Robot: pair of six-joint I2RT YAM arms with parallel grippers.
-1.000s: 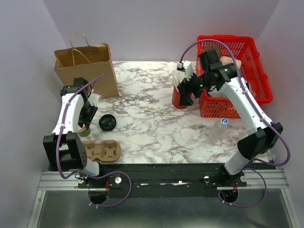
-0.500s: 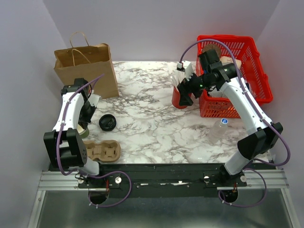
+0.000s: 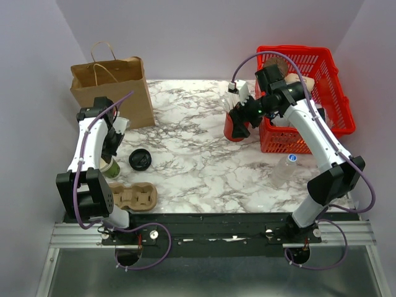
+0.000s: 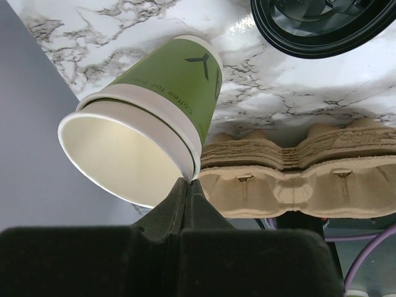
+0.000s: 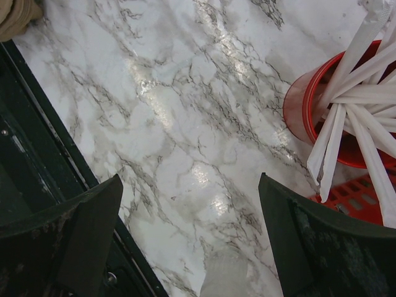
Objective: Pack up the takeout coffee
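Bright, even overhead light, white glare patches on the marble tabletop (image 5: pixel 151 90), soft shadows, mostly sharp focus.

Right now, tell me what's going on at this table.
The left claw is shut on the pale rim of the olive-green paper cup, which is open, with no lid on it. Its round black plastic lid lies apart on the white marble table, near the moulded brown cardboard cup carrier. The right claw hangs open beside the red plastic cup of white sticks, holding nothing. The brown paper bag stands upright at the back left.
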